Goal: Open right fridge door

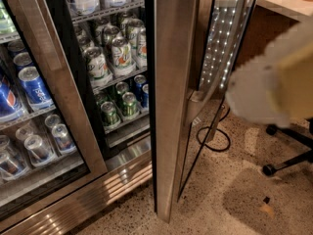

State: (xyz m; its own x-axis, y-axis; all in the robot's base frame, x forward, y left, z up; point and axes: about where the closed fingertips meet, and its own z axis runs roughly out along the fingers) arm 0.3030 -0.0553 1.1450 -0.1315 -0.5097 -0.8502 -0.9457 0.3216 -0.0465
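Observation:
The right fridge door [172, 97] stands swung out from the cabinet, its brushed-steel frame edge-on to me. Its glass pane [220, 38] and long vertical bar handle [238, 33] show behind that edge. The opened compartment shows shelves of green and white cans [116, 58]. A blurred cream section of my arm [274, 89] fills the right side, just right of the handle. My gripper does not show in this view; it lies beyond the frame or behind the arm.
The left glass door [58, 111] is closed, with blue Pepsi cans [30, 86] behind it. A black cable [215, 137] loops on the speckled floor beside the open door. A black chair base [289, 160] stands at right, under a wooden counter [274, 23].

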